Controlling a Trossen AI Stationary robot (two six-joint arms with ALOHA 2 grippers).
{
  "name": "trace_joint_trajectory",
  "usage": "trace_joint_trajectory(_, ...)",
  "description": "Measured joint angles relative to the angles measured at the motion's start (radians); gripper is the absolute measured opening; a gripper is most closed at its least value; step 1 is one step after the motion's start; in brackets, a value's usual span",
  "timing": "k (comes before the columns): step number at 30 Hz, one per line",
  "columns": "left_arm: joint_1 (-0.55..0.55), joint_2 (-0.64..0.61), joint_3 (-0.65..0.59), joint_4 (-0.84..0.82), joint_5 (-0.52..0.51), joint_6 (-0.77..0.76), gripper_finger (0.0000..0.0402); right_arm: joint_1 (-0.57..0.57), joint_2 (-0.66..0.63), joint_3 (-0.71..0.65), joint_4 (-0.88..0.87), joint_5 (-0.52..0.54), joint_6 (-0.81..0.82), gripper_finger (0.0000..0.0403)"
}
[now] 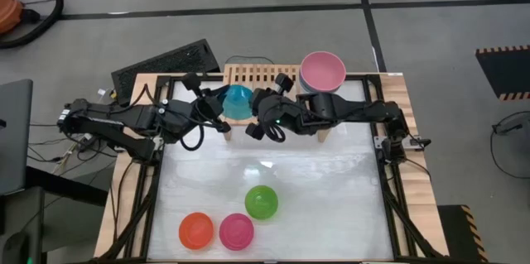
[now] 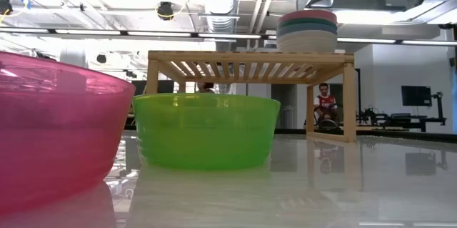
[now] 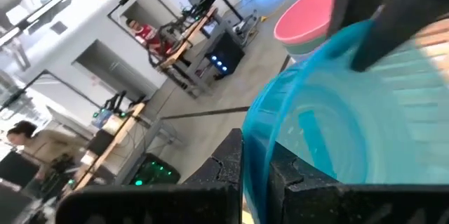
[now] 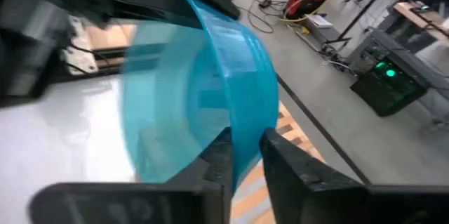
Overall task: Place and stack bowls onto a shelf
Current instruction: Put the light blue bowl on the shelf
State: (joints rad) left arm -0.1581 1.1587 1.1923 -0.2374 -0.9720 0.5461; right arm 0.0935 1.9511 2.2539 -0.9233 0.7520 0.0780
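Cyan bowl (image 1: 238, 101) is held in the air above the shelf (image 1: 252, 74), tilted on edge. Left tool (image 1: 217, 103) is clamped on its rim; right tool (image 1: 258, 107) is closing on the opposite rim. Stacked bowls, pink bowl (image 1: 322, 71) uppermost, sit on the shelf's right end. Lime green bowl (image 1: 261, 202), red-orange bowl (image 1: 196, 230) and magenta bowl (image 1: 236, 231) rest on the desk (image 1: 331, 189), well apart from the shelf.

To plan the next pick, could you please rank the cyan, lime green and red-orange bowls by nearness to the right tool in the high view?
1. Cyan plastic bowl, beside the right tool.
2. Lime green plastic bowl, table middle.
3. Red-orange plastic bowl, front left.
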Motion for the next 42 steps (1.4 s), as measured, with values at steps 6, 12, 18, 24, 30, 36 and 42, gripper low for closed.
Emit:
trace_joint_trajectory(6, -0.005, -0.002, 0.003, 0.016, 0.054, -0.011, 0.0018, -0.006, 0.002, -0.002, -0.01, -0.001, -0.003, 0.0039)
trace_joint_trajectory(12, 0.004, -0.003, 0.003, 0.017, 0.116, -0.015, 0.0051, -0.008, 0.002, -0.002, -0.011, -0.025, -0.022, 0.0024)
trace_joint_trajectory(18, 0.0, -0.008, 0.003, 0.09, 0.134, 0.012, 0.0134, -0.021, 0.003, -0.002, -0.013, -0.071, -0.034, 0.0024)
trace_joint_trajectory(24, -0.002, -0.028, 0.053, 0.089, 0.019, 0.048, 0.0223, -0.064, 0.003, -0.002, 0.005, -0.123, -0.092, 0.0024)
trace_joint_trajectory(30, 0.001, -0.064, 0.078, 0.091, -0.148, 0.104, 0.0263, -0.173, 0.003, -0.002, 0.043, -0.258, -0.132, 0.0024)
trace_joint_trajectory(36, 0.001, -0.125, 0.078, 0.085, -0.201, 0.048, 0.0265, -0.305, 0.002, -0.002, 0.087, -0.427, -0.065, 0.0024)
trace_joint_trajectory(42, 0.001, -0.181, 0.078, 0.024, -0.204, -0.059, 0.0265, -0.373, 0.038, 0.0, 0.086, -0.629, 0.058, 0.0024)
